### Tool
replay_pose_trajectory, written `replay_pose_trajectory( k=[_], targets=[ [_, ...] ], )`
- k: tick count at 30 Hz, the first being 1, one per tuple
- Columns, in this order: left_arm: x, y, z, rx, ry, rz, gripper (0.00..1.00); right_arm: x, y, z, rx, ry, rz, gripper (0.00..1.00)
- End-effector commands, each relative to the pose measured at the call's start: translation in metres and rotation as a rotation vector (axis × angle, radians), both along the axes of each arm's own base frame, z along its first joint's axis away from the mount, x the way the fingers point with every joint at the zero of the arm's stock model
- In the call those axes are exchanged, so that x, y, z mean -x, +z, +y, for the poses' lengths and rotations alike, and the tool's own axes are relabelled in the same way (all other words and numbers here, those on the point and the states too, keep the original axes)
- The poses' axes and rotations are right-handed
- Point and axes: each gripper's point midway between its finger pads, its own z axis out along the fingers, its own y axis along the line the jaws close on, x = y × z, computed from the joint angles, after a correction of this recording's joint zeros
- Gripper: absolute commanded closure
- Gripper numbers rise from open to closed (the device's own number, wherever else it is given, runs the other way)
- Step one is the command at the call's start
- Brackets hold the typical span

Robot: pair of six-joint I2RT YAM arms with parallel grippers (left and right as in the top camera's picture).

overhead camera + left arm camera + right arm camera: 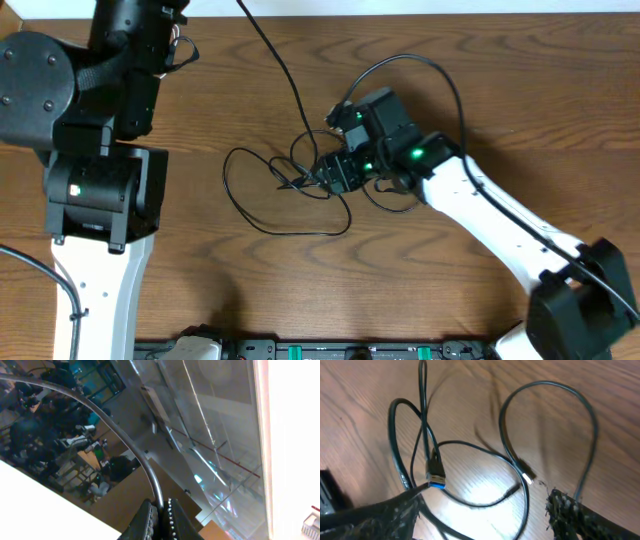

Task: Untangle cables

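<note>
Several thin black cables [262, 222] lie in a loose tangle on the wooden table [500, 90], knotted around the middle [300, 178]. One black cable [275, 55] rises from the knot to the top edge. In the left wrist view that cable [127, 445] runs between my left gripper's [161, 512] shut jaws, held high off the table. My right gripper [330, 175] hovers open over the knot. Between its fingers [387, 512] lie cable loops [485, 452], a blue-tipped USB plug [436, 480] and a small plug end [526, 475]; nothing is gripped.
The left arm [100, 190] fills the left side of the table. The right arm [500, 230] reaches in from the lower right, its own thicker lead [445, 75] arching over it. A black equipment strip [330, 350] lines the front edge.
</note>
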Motion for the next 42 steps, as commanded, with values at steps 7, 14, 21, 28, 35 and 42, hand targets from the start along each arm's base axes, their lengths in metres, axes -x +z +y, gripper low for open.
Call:
replay_pose_trajectory(
  k=[7,14,21,28,35,42],
  targets=[
    [0.004,0.004,0.003,0.007,0.007,-0.001,0.93,0.003,0.027,0.047,-0.214,0.172,-0.081,0.24],
    [0.003,0.003,0.003,0.007,0.007,0.005,0.93,0.011,0.042,0.058,-0.296,0.232,-0.082,0.28],
    [0.0,-0.004,0.003,-0.004,0.011,0.034,0.93,-0.006,0.066,0.062,-0.364,0.153,-0.124,0.99],
    [-0.016,-0.044,0.012,-0.127,0.116,0.175,0.93,-0.036,0.128,0.019,-0.408,-0.007,-0.247,0.99],
    [-0.027,-0.117,0.015,-0.344,0.166,0.425,0.93,-0.07,0.238,-0.073,-0.443,-0.276,-0.564,0.99],
    [-0.037,-0.195,0.013,-0.447,0.128,0.698,0.74,-0.056,0.345,-0.137,-0.507,-0.453,-0.848,0.99]
  ],
)
